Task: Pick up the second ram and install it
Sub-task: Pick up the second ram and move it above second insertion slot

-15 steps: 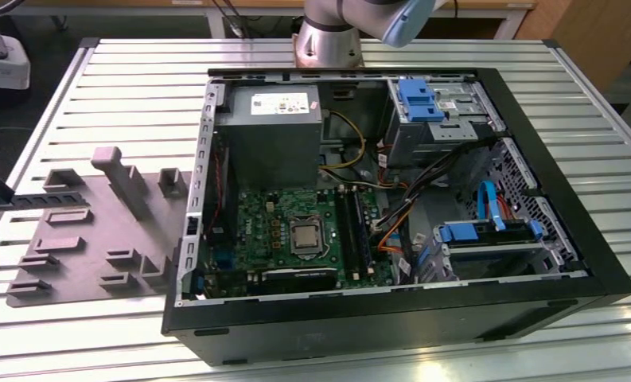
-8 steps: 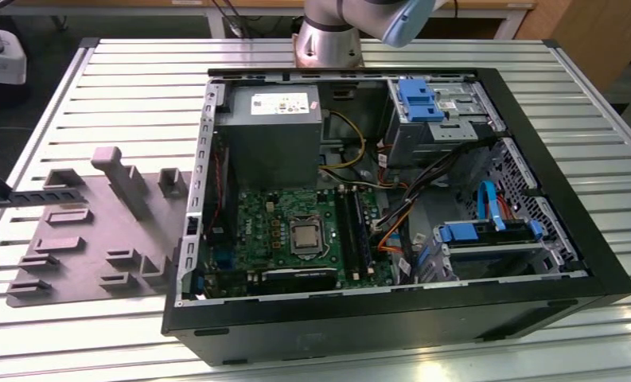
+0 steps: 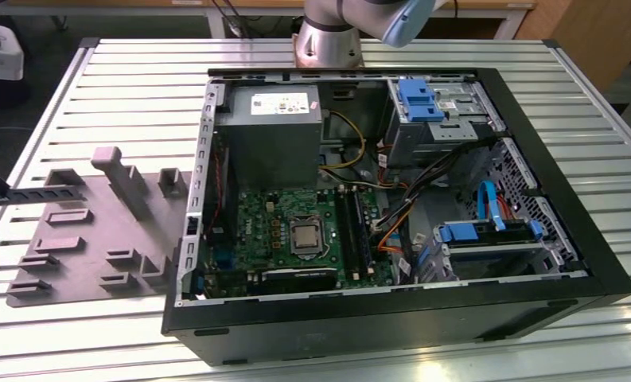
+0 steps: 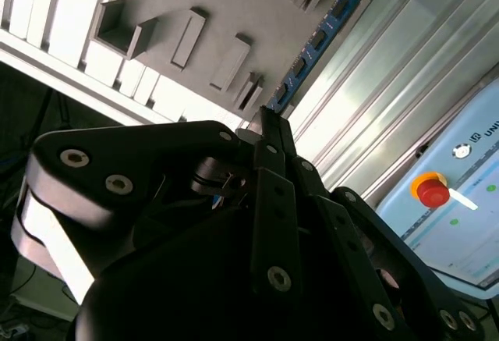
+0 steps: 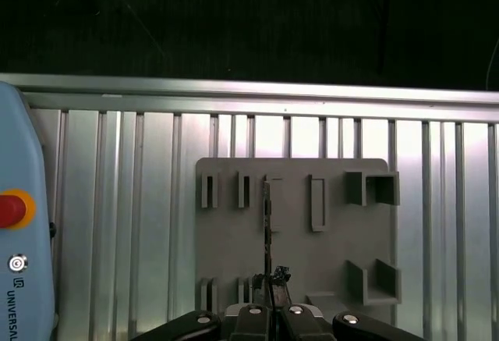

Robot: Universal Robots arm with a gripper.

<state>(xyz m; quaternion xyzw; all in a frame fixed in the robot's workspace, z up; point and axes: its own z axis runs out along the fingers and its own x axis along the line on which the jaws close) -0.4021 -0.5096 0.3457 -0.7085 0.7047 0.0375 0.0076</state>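
slatted aluminium table (image 3: 134, 87) carries the whole set-up. in the exterior view, an open computer case (image 3: 400, 318) occupies the centre and right of the frame. a grey fixture plate (image 3: 92, 231) with raised holders lies at the left middle.

1. task part. the second ram (image 4: 316, 40) is a long, narrow, flat board. its face is blue, with a row of small black chips spaced along its length. in the first wrist view it appears edge-on as a thin dark line (image 5: 267, 216). it stands on its long edge over the fixture plate (image 5: 335, 232), between the slotted holders and well apart from the computer case. whether its lower edge sits in a holder cannot be told.

2. claw. the gripper (image 4: 269, 118) meets one end of the stick. in both wrist views its black fingers are drawn together and clamped on that end (image 5: 269, 277).

3. markings. the grey power-supply box (image 3: 267, 135), upper middle of the exterior frame, bears a white label (image 3: 280, 102) with print and small coloured marks. a pale blue teach pendant (image 5: 23, 239) sits near the fixture plate. it carries a red stop button (image 4: 433, 193) on a yellow ring, and dark lettering on its housing.
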